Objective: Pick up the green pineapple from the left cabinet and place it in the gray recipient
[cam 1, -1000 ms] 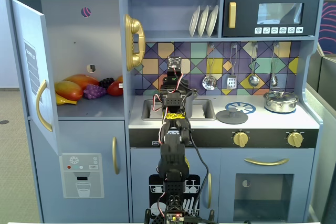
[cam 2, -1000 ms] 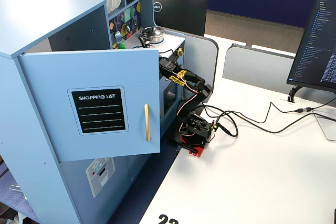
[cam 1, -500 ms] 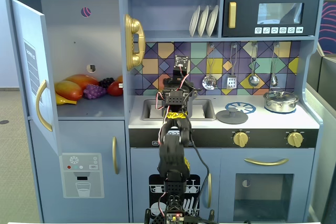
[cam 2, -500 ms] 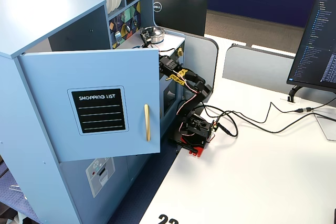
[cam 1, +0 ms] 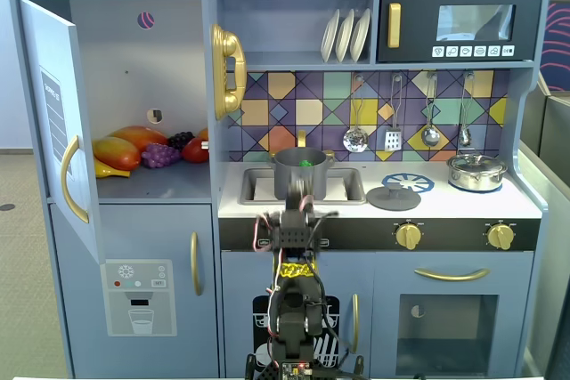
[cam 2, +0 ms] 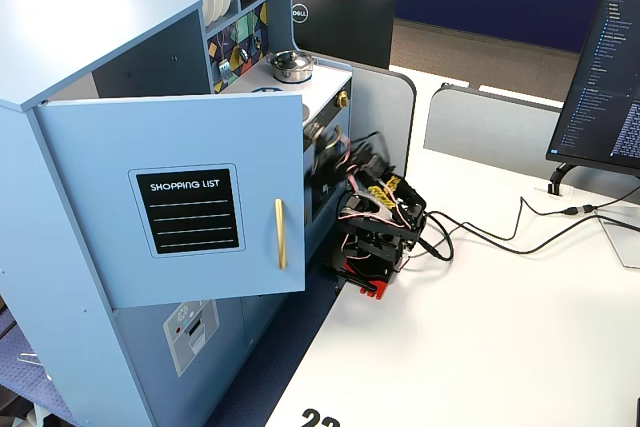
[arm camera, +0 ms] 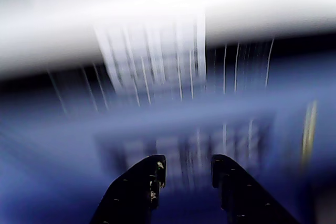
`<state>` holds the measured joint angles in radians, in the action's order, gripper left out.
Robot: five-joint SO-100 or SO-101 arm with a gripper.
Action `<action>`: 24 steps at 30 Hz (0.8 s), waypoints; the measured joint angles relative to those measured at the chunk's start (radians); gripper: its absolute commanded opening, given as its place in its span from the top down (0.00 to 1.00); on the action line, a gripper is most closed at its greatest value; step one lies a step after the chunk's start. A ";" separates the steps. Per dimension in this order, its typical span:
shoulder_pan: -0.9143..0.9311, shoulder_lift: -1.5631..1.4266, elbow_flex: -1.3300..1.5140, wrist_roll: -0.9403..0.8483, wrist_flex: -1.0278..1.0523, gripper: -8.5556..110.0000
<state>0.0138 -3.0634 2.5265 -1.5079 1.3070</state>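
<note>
The gray recipient stands in the sink in a fixed view. A small bright green bit, the green pineapple, shows inside its mouth. The left cabinet stands open, its door swung out to the left; the door also shows in the other fixed view. My arm is folded low in front of the counter, below the pot, and shows too in a fixed view. In the blurred wrist view my gripper is open, its jaws apart with nothing between them.
An orange mango, purple grapes and a red fruit lie in the cabinet. A gray lid and a silver lidded pot sit on the counter. A monitor and cables lie on the white table.
</note>
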 measured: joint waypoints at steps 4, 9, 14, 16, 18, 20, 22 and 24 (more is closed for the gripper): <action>-0.002 0.017 0.270 0.043 -0.097 0.93; -0.009 0.072 0.460 0.075 -0.281 0.93; -0.041 0.040 0.482 0.080 -0.147 0.88; -0.038 -0.003 0.482 0.040 -0.052 0.88; -0.034 -0.058 0.463 -0.008 0.023 0.88; -0.032 -0.103 0.474 -0.015 0.040 0.88; -0.029 -0.115 0.476 -0.014 0.041 0.87; -0.026 -0.121 0.476 -0.014 0.041 0.87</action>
<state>-0.0123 -3.1845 3.0020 -1.5217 1.3484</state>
